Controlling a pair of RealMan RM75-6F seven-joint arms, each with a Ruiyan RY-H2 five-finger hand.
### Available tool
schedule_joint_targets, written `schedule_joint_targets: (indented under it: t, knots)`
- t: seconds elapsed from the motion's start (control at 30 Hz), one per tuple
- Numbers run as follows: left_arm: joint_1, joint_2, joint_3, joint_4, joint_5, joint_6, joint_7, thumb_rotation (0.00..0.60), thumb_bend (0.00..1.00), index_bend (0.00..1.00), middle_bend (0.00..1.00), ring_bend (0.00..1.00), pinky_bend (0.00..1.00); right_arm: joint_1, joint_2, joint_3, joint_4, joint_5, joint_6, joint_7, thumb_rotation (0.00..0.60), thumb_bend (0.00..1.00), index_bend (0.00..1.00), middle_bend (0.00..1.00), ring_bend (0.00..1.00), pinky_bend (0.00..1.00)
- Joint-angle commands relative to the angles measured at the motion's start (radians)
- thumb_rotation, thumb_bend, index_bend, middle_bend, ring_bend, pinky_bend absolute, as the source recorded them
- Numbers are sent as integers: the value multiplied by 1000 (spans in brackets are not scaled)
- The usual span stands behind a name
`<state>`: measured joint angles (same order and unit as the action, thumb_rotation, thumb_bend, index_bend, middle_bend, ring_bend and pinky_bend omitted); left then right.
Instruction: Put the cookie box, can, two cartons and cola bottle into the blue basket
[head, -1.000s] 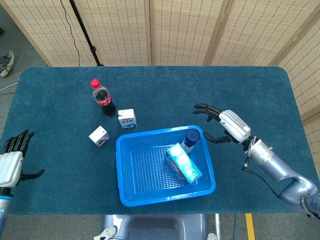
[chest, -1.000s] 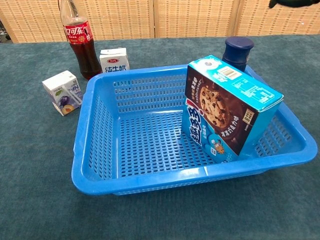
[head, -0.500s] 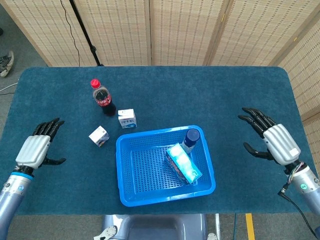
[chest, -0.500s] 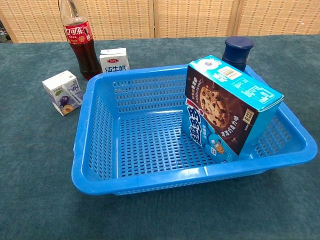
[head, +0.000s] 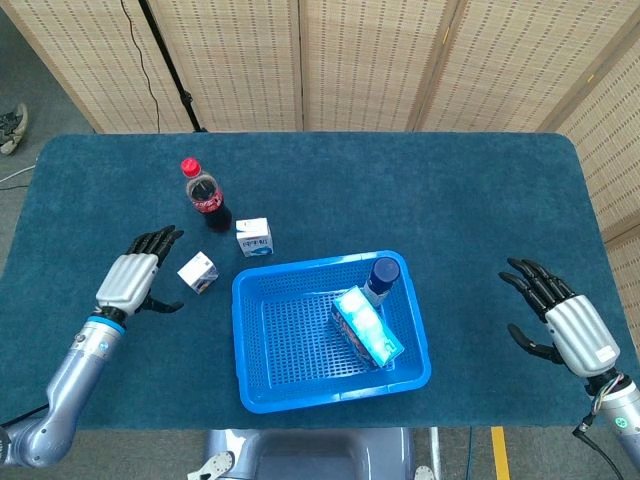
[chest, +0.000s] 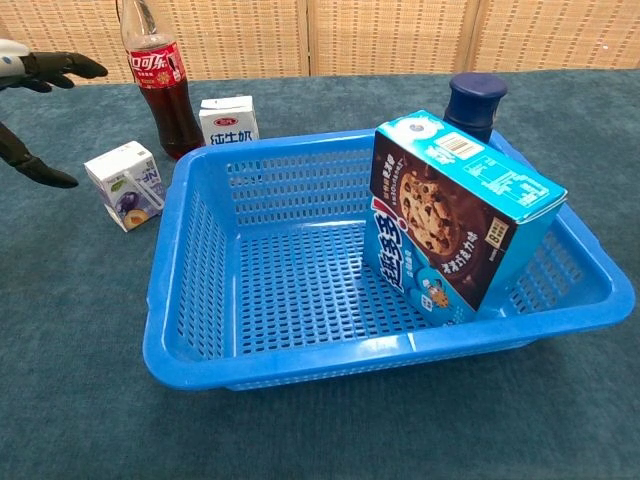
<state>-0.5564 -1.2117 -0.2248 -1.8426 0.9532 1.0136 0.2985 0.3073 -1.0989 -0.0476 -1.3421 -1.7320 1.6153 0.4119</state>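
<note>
Both arms have shifted since the earlier frames. From the head view, the left hand (head: 130, 281) has come in from the left edge toward the middle left, and now sits open, fingers spread, just beside the near carton (head: 198, 272) without touching it. The right hand (head: 566, 325) has pulled back to the lower right corner, open and empty, well apart from the basket (head: 262, 400). That basket, at lower centre, already holds the cookie box (head: 367, 326) and the can (head: 382, 276). On the counter (head: 420, 180) at upper left stand the bottle (head: 205, 195) and the far carton (head: 254, 238), both outside the basket.

From the chest view, only the left hand's dark fingers (chest: 55, 66) show at the upper left edge, near the carton, holding nothing. Judging by this, the left side is taking over, and the near carton looks like the next pick; three things remain.
</note>
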Motion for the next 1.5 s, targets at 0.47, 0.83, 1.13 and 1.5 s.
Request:
schedule_joint_targets:
  t: [0.47,0.83,1.13,1.5]
  knots:
    - [-143,-225,-7,116,-268,76,212,600,0,0,0,0,169,-86,-88,100,68,118,70,-160,600,386,134,92,76,208]
    - [-162,-323,-14,199,-351,153,249,600,98,180,142,253,436,-94,-79,111,67,107,67,-107,600,387,153,102,77,208]
    - [-166,-370,-23,247,-334,165,232,600,274,558,390,445,578,-95,-75,113,64,96,56,-74,600,386,163,108,78,209]
    - [-146,-353,-24,253,-286,151,182,600,324,595,420,470,580,-99,-73,117,62,87,54,-56,600,386,165,109,79,211]
